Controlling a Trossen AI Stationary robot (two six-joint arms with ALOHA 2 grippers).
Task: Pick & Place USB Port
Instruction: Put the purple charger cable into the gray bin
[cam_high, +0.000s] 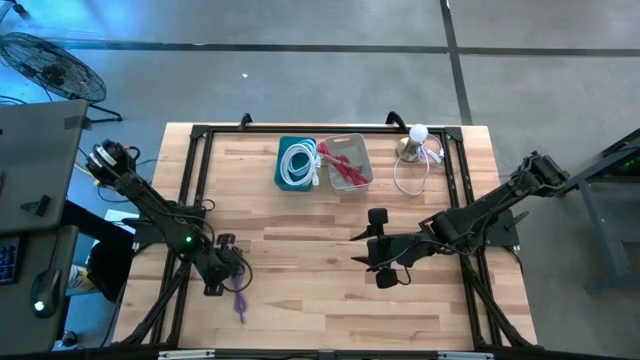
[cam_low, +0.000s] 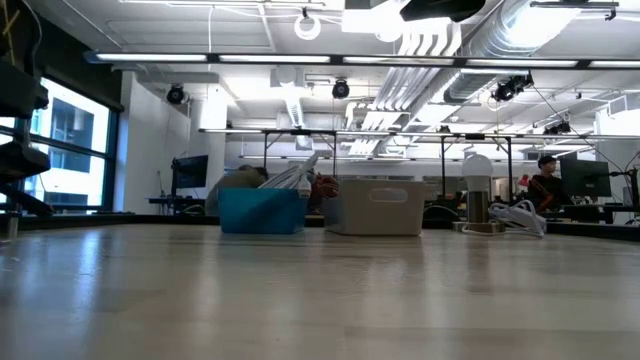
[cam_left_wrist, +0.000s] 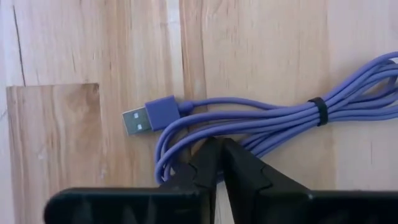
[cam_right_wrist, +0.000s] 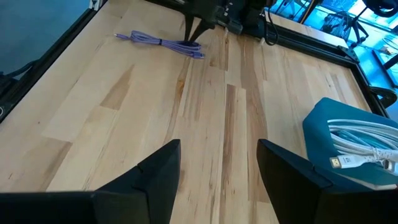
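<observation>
The purple cable (cam_left_wrist: 267, 118), a light, limp, tied bundle lying on the table (cam_high: 330, 260) near its left front, would likely droop from any grip, and the left gripper (cam_left_wrist: 219, 163) had its jaws pinched on the strands behind the plug (cam_left_wrist: 149, 117), while the right gripper (cam_right_wrist: 217, 162) waited open at mid-table.

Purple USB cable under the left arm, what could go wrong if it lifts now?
The left gripper has its fingers closed on only part of the purple USB cable, near the plug, so it may slip out. Only one black tie binds the loops, and the long far end could sag and drag along the table on the way to the bins.
</observation>
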